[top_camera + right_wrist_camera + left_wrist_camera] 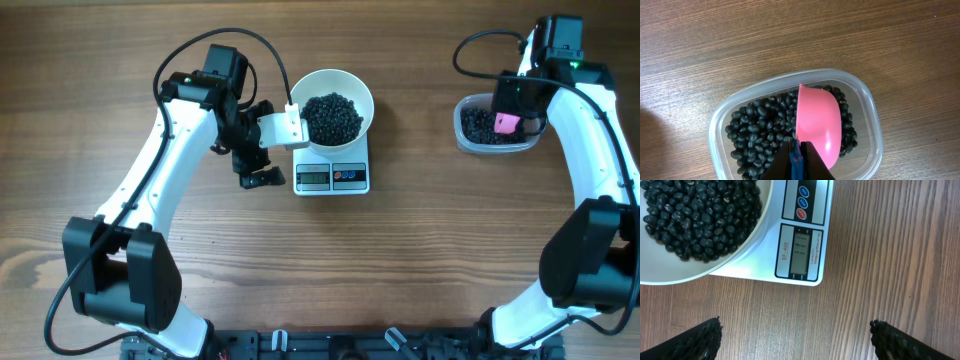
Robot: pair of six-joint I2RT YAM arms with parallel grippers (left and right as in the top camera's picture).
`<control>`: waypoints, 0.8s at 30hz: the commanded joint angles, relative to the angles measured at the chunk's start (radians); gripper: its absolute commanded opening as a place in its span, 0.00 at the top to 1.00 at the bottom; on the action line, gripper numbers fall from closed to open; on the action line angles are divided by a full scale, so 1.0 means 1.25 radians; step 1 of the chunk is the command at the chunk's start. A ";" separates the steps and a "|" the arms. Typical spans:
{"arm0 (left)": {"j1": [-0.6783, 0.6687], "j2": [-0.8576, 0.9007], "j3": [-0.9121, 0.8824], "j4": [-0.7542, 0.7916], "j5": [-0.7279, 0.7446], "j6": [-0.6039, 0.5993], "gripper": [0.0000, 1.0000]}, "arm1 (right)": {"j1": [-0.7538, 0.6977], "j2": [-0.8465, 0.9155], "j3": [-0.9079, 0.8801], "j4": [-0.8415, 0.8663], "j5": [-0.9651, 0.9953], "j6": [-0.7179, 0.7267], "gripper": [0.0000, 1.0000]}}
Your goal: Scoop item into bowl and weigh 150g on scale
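Black beans [333,117]: small, hard, glossy; I judge them prone to roll and spill, not to be pinched, only lifted by scoop. One heap fills the bowl [358,82] on the scale [332,178], mid-counter toward the far edge; more lie in the tub [870,115] near the far right corner. Pink scoop [817,122]: light, stiff plastic, over the tub's beans. My right fingers [780,167] clamp its handle. My left fingers [695,340] gape wide, empty, beside the scale.

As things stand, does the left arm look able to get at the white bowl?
Probably yes. The left gripper is open and empty, just beside the scale. Nothing visible stands between it and the bowl on top.
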 commanded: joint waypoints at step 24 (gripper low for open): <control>-0.003 0.003 -0.005 0.000 0.019 0.016 0.00 | 0.001 -0.014 -0.005 -0.003 -0.011 0.005 0.96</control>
